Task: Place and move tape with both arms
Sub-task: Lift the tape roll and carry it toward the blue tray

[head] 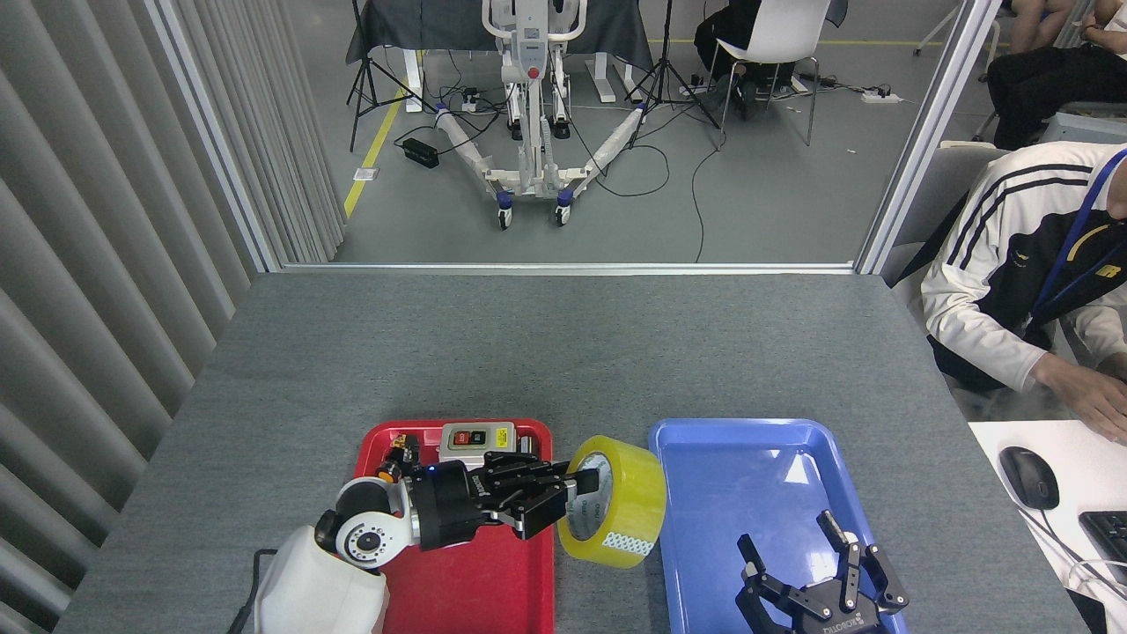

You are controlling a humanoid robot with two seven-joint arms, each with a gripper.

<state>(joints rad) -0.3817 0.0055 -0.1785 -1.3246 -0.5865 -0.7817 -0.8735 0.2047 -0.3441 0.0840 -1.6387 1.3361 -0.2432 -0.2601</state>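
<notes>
On the grey worktop sit 2 trays side by side: a red tray toward 7 o'clock and a blue tray toward 5 o'clock, apart from each other with a bare strip of worktop between them. At the far end of the red tray stands a pale switch box with a red and a dark button and a yellow label, with a small orange-and-black part just beside it at its 9 o'clock. The blue tray holds nothing but the right claw, which hangs over its near end with fingers spread wide. Beyond the worktop is a grey floor with a white wheeled stand, cables and a white chair; ribbed grey panels line the 9 o'clock side. At 3 o'clock a person's sleeve, white with black stripes, reaches toward a white desk carrying a black mouse.

The left claw grips the tape, fingers closed on its rim. The roll is lifted, tilted on edge over the gap between the trays, its core axis running roughly from 9 to 3 o'clock, the open core facing the left claw
</notes>
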